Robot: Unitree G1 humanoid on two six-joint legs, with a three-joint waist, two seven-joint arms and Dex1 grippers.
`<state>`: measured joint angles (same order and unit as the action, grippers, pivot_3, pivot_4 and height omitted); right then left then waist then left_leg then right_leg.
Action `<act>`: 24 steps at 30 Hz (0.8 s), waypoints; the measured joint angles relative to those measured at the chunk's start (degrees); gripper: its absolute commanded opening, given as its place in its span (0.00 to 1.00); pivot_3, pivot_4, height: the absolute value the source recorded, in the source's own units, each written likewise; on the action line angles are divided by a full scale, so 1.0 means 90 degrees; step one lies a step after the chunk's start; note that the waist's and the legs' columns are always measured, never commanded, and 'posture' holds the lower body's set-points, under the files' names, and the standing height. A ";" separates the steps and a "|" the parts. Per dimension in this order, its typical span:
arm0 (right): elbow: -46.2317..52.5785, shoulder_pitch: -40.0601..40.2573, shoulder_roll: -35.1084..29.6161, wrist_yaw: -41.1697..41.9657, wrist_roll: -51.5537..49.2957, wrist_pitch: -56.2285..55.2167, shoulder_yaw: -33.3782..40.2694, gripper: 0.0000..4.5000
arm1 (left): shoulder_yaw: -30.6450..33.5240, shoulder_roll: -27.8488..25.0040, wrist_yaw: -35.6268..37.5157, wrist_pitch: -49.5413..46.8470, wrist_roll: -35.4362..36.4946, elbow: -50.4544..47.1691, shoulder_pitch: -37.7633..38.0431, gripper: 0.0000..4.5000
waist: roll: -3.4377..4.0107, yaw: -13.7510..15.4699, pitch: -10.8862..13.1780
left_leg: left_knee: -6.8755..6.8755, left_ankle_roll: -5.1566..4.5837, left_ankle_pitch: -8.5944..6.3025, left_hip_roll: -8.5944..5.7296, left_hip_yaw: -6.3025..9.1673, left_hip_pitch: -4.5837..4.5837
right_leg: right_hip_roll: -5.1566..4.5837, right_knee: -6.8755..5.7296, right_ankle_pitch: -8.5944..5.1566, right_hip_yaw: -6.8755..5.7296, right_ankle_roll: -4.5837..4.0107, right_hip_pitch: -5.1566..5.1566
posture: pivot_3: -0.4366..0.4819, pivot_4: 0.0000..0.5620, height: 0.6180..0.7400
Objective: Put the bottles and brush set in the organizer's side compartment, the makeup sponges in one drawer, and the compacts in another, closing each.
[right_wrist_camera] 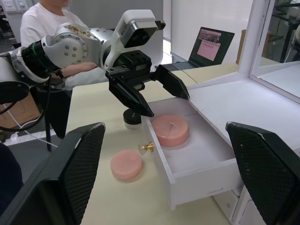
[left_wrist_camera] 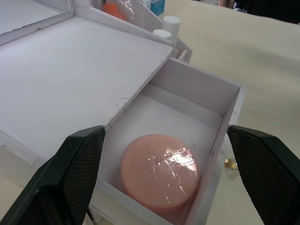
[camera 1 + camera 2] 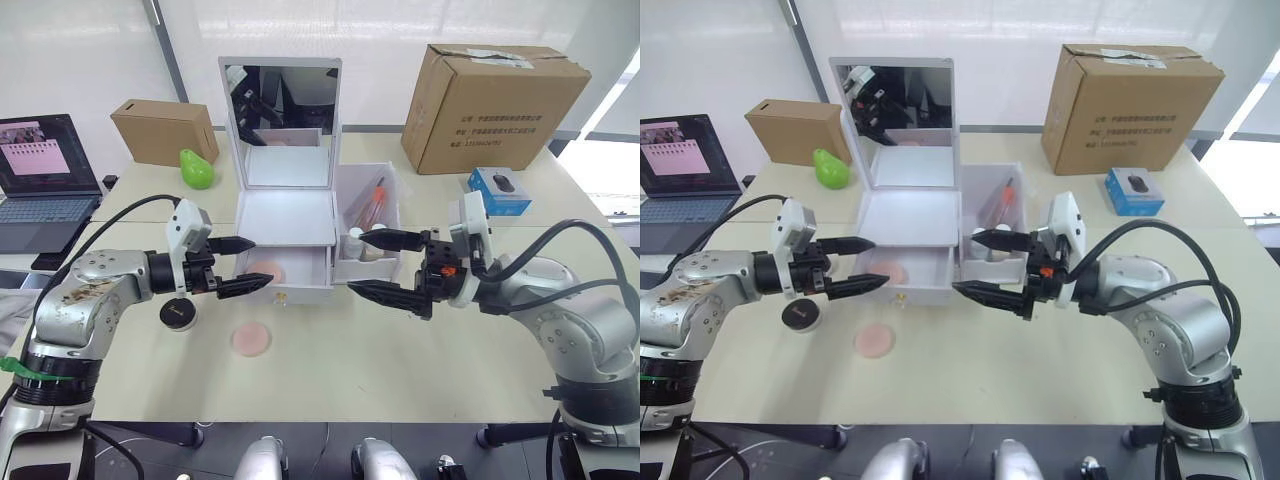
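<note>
Right now I'm in the sponge step: one pink sponge (image 2: 161, 171) lies in the open top drawer (image 1: 199, 157) of the organizer (image 3: 285, 215), and the second sponge (image 3: 250, 339) sits on the tabletop (image 3: 400, 360) just in front of it. Starting at my left, a black compact (image 3: 177, 314) rests on the tabletop below the left pincer (image 3: 247, 264), which hovers wide open and empty at the drawer's left front corner. Further right, the side compartment (image 3: 388, 215) already holds white-capped bottles (image 3: 357, 243) and what looks like the brush set (image 3: 372, 203). My right pincer (image 3: 372, 263) hangs beside that bin, also spread wide with nothing in it. I judge the next move is the left arm's: drop to the loose sponge, pinch its edges, lift it into the drawer beside the first, then push the drawer shut by its gold knob (image 1: 146, 147).
</note>
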<state>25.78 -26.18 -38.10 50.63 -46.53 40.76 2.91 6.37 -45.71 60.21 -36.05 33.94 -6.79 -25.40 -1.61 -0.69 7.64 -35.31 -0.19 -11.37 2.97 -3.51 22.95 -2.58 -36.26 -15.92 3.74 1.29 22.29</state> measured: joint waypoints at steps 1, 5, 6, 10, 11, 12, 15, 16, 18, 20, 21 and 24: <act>-0.0001 0.0022 -0.0063 0.0001 -0.0006 0.0000 0.0051 1.00 | 0.0174 -0.0010 -0.0018 -0.0093 0.0126 -0.0049 0.0003 0.99 | 0.0000 0.0001 0.0000 | 0.0000 0.0000 0.0000 0.0000 0.0000 0.0000 | 0.0000 0.0000 0.0000 0.0000 0.0000 -0.0001 | 0.48 0.27 1.00; -0.0153 0.0834 -0.0600 0.0143 0.0036 -0.0042 0.0745 1.00 | 0.1338 -0.0636 0.0179 -0.0325 0.0578 -0.0056 0.0814 0.99 | 0.0001 -0.0013 0.0000 | 0.0009 0.0000 0.0000 0.0003 -0.0003 -0.0009 | -0.0003 0.0004 -0.0003 0.0004 -0.0004 -0.0002 | 0.48 0.27 1.00; -0.0316 0.1122 -0.0767 0.0222 0.0087 -0.0100 0.0996 1.00 | 0.1616 -0.0811 0.0219 -0.0280 0.0526 0.0184 0.1088 0.99 | 0.0001 -0.0017 0.0000 | 0.0011 0.0000 0.0000 0.0003 -0.0005 -0.0014 | -0.0003 0.0003 -0.0005 0.0005 -0.0007 -0.0003 | 0.48 0.27 1.00; -0.1028 0.2019 -0.1115 0.0553 0.0569 -0.0717 0.1763 1.00 | 0.2211 -0.1332 0.0282 0.0620 -0.0205 0.1596 0.1824 0.99 | 0.0001 -0.0011 0.0000 | 0.0012 0.0001 -0.0001 0.0005 -0.0008 -0.0022 | -0.0002 0.0003 -0.0009 0.0001 -0.0015 -0.0004 | 0.48 0.27 1.00; -0.1222 0.2217 -0.1166 0.0639 0.0703 -0.0914 0.1882 1.00 | 0.2273 -0.1451 0.0288 0.0930 -0.0403 0.2008 0.1925 0.99 | 0.0000 -0.0004 0.0000 | 0.0012 0.0001 -0.0001 0.0005 -0.0009 -0.0023 | -0.0003 0.0004 -0.0010 0.0001 -0.0016 -0.0005 | 0.48 0.27 1.00; -0.1522 0.2451 -0.1208 0.0733 0.0900 -0.1125 0.2041 1.00 | 0.2412 -0.1574 0.0286 0.1305 -0.0644 0.2580 0.2026 0.99 | 0.0000 0.0008 0.0000 | 0.0012 0.0001 -0.0001 0.0004 -0.0012 -0.0022 | -0.0009 0.0004 -0.0011 0.0000 -0.0017 -0.0003 | 0.48 0.27 1.00; -0.2237 0.2897 -0.1249 0.0898 0.1382 -0.1749 0.2301 1.00 | 0.2494 -0.1918 0.0351 0.2301 -0.1136 0.3988 0.2072 0.99 | -0.0001 0.0036 0.0001 | 0.0013 0.0002 -0.0002 0.0006 -0.0020 -0.0019 | -0.0022 0.0005 -0.0012 -0.0004 -0.0019 0.0000 | 0.48 0.27 1.00; -0.2464 0.3055 -0.1273 0.0929 0.1538 -0.1952 0.2363 1.00 | 0.2512 -0.2052 0.0336 0.2650 -0.1304 0.4537 0.2042 0.99 | -0.0001 0.0037 0.0001 | 0.0017 0.0003 -0.0002 0.0008 -0.0024 -0.0020 | -0.0028 0.0006 -0.0013 -0.0008 -0.0020 0.0003 | 0.48 0.27 1.00; -0.2836 0.3254 -0.1280 0.0960 0.1735 -0.2240 0.2499 1.00 | 0.2513 -0.2235 0.0285 0.3211 -0.1556 0.5448 0.1889 0.99 | -0.0002 0.0031 0.0001 | 0.0032 0.0002 -0.0002 0.0003 -0.0033 -0.0023 | -0.0051 0.0005 -0.0015 -0.0021 -0.0023 0.0006 | 0.48 0.27 1.00; -0.3113 0.3371 -0.1279 0.0963 0.1911 -0.2529 0.2587 1.00 | 0.2503 -0.2348 0.0254 0.3704 -0.1730 0.6190 0.1665 0.99 | -0.0001 0.0028 0.0001 | 0.0044 0.0003 -0.0002 -0.0001 -0.0044 -0.0026 | -0.0067 0.0002 -0.0015 -0.0023 -0.0022 0.0008 | 0.48 0.27 1.00; -0.3189 0.3454 -0.1279 0.0963 0.1991 -0.2670 0.2613 1.00 | 0.2496 -0.2404 0.0255 0.3898 -0.1778 0.6508 0.1558 0.99 | -0.0002 0.0029 0.0001 | 0.0044 0.0003 -0.0002 -0.0001 -0.0046 -0.0025 | -0.0068 0.0003 -0.0014 -0.0029 -0.0021 0.0008 | 0.48 0.27 1.00; -0.3312 0.3662 -0.1212 0.0943 0.2073 -0.2858 0.2776 1.00 | 0.2485 -0.2497 0.0311 0.4227 -0.1871 0.7092 0.1395 0.99 | -0.0002 0.0026 0.0000 | 0.0044 0.0003 -0.0002 -0.0001 -0.0050 -0.0024 | -0.0072 0.0002 -0.0015 -0.0031 -0.0017 0.0005 | 0.48 0.27 1.00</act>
<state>-4.03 6.77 -49.01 59.12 -27.87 15.04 27.89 28.74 -68.19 63.01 1.99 17.09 57.04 -12.85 -1.63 -0.45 7.65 -34.91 -0.16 -11.39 2.96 -3.95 22.73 -3.23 -36.25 -16.05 3.46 1.13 22.33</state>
